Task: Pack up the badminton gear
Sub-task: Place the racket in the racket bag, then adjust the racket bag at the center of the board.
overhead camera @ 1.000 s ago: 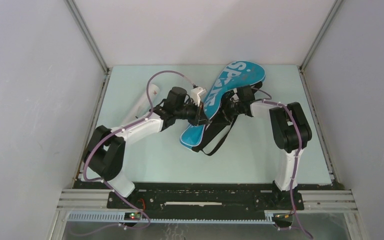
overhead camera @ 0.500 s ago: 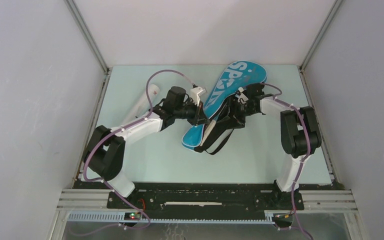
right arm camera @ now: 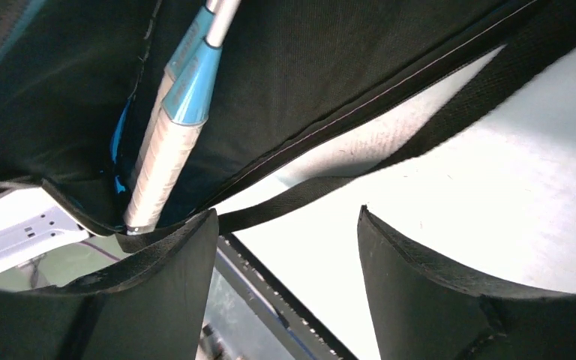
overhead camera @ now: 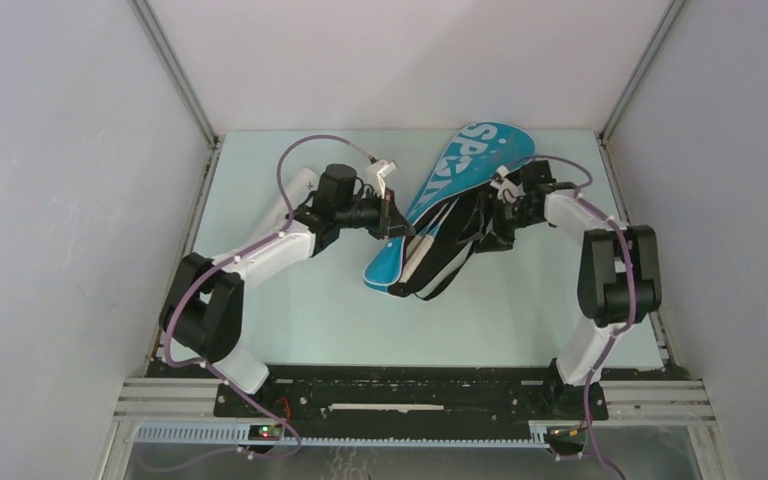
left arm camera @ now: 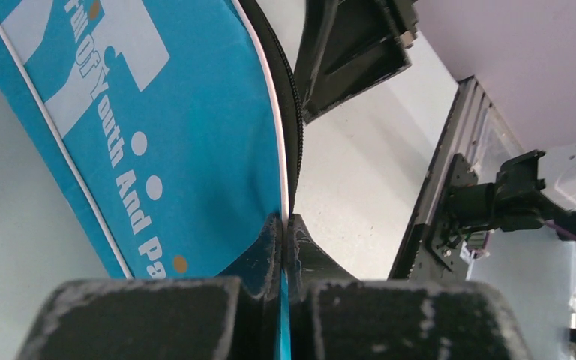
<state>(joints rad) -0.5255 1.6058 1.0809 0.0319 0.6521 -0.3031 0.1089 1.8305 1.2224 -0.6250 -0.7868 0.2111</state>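
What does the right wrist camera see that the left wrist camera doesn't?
Only the right wrist view, looking past the open right end effector: the dark inside of the bag, a racket handle lying in it, and the black strap. Only the left wrist view: the bag's blue outside with white lettering, its zipper, and the left end effector shut on the bag's edge. Both: the bag and the pale table.
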